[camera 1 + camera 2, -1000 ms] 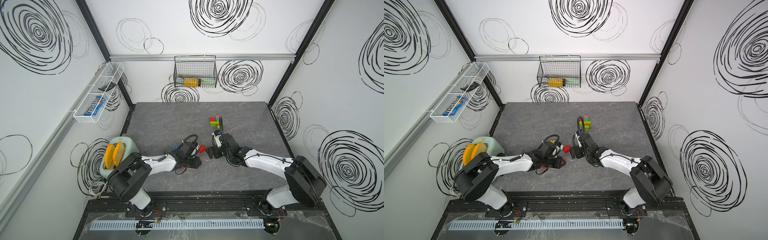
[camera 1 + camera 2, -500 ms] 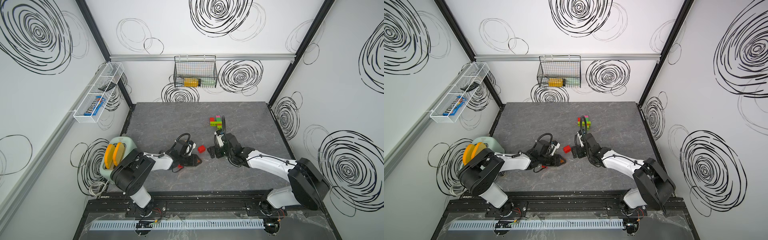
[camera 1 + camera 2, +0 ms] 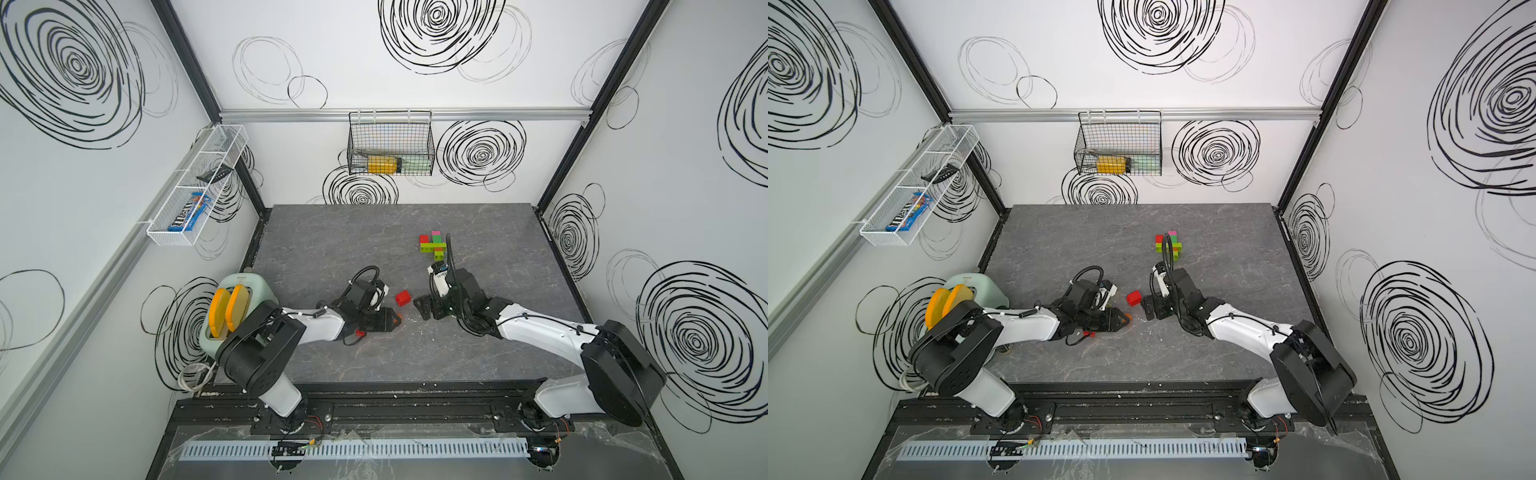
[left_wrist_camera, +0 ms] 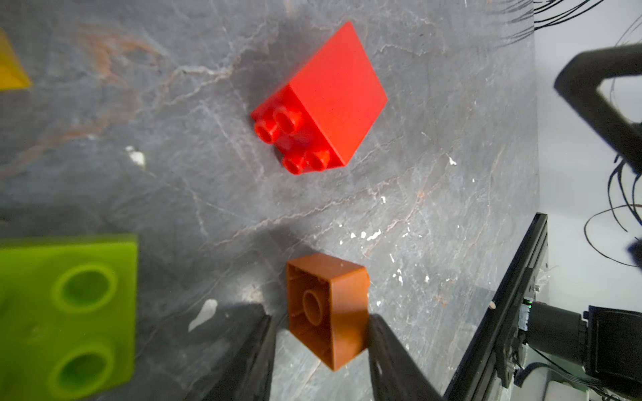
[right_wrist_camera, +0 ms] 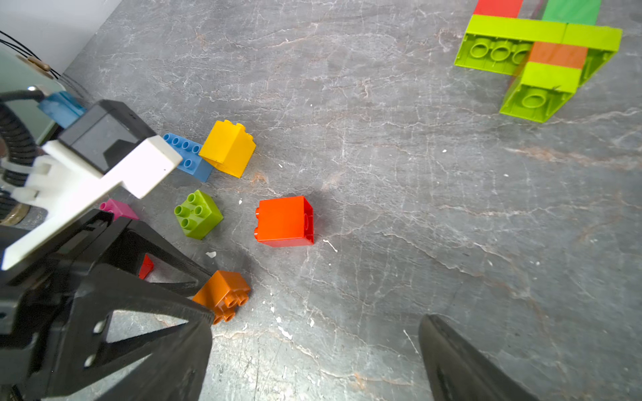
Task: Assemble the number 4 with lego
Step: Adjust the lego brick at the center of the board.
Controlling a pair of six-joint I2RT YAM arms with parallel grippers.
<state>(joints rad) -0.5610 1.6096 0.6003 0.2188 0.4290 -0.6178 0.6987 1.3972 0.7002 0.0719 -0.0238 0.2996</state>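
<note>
A red brick (image 3: 402,297) (image 5: 285,220) lies on its side on the grey table, between the two grippers. My left gripper (image 3: 395,321) (image 4: 318,312) is partly open around an orange brick (image 4: 326,309) (image 5: 222,295) that rests on the table. One finger touches the brick and a gap shows at the other. My right gripper (image 3: 422,308) (image 5: 318,323) stands wide open and empty just right of the red brick. The joined lego piece (image 3: 432,247) (image 5: 538,59), mostly lime green with red, dark green, pink and orange, lies behind the right arm.
Loose yellow (image 5: 227,147), blue (image 5: 186,156), lime (image 5: 198,213) and pink (image 5: 118,208) bricks lie around my left wrist. A mint toaster (image 3: 245,291) stands at the table's left edge. A black wire basket (image 3: 390,145) and a white wire shelf (image 3: 195,187) hang on the walls.
My left gripper has stayed near the red brick. Its jaws have parted around the orange brick. The red brick has stayed put, and the right arm has shifted a little to the right.
</note>
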